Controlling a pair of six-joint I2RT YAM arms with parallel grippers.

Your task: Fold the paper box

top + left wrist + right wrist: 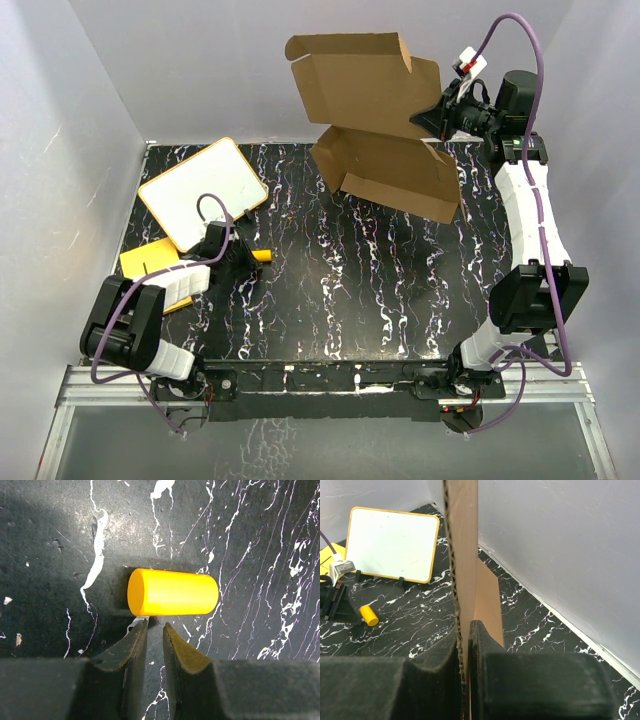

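- Table (340, 300) — black with white veins — has both arms fixed at its near edge.
- Left arm (130, 325) is folded low on the near left side, and the left gripper (155, 626) points down at the table top. Its jaws are almost together, with only a thin gap between them, and nothing is in this gap.
- Yellow cylinder (172, 592) lies on its side just beyond the tips of this gripper. Whether the tips touch it, I cannot tell.
- Flat yellow sheet (148, 260) lies at the left edge of the table, partly hidden by the left arm.
- White board with orange rim (200, 190) is farther back on the left, turned at an angle to the table edges.
- Right arm (530, 210) rises along the right side and reaches to the far end. The right gripper (467, 635) is closed tight on the paper box (365, 85), and the corrugated edge is pinched between its two pads.
- Paper box is at the far right, held up by its right edge and open like a book. One brown panel with flaps stands high in front of the back wall, and the other panel slopes down toward the table. Whether its lower edge rests on the table, I cannot tell.
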